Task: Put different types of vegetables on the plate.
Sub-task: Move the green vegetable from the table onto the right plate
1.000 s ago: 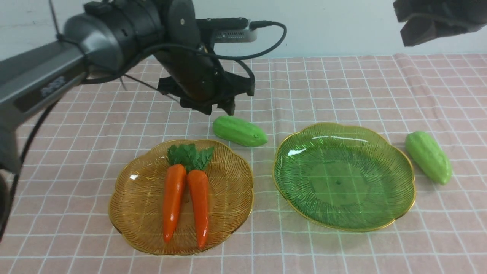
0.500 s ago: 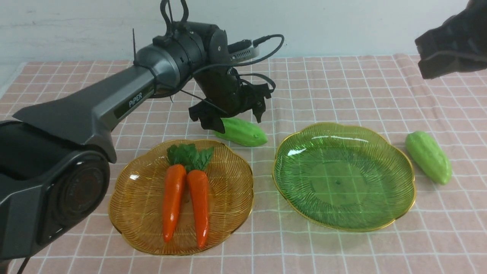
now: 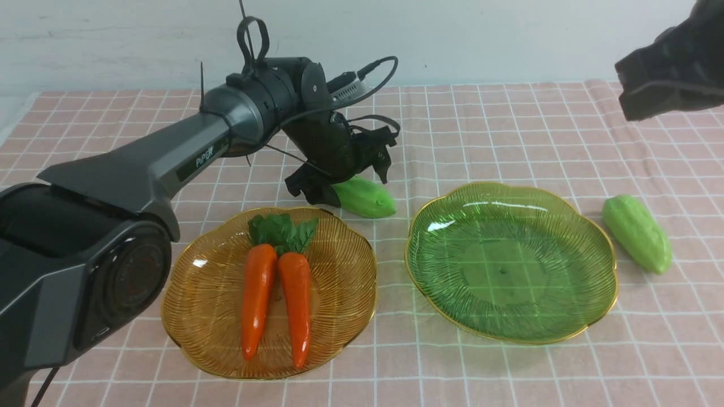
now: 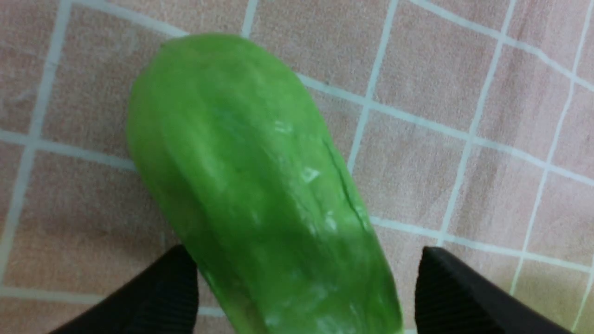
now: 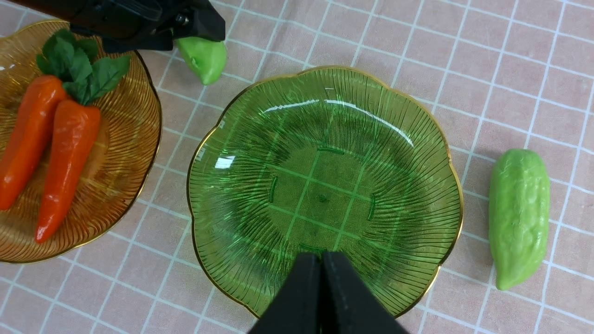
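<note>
The left gripper (image 3: pixel 352 182) has come down over the left gourd (image 3: pixel 367 199), jaws wide open on either side, gripping nothing yet; closing looks next. The right gripper (image 5: pixel 321 287) hangs shut and empty.

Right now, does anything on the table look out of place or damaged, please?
Nothing spilled or broken. The left gourd and right gourd lie on the cloth beside the amber plate and green plate, not on either.

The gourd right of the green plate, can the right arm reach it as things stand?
Probably yes. The gourd lies on the cloth, nothing over it, and the right gripper hangs above the green plate beside it. Its jaws are shut, so they must open first.
</note>
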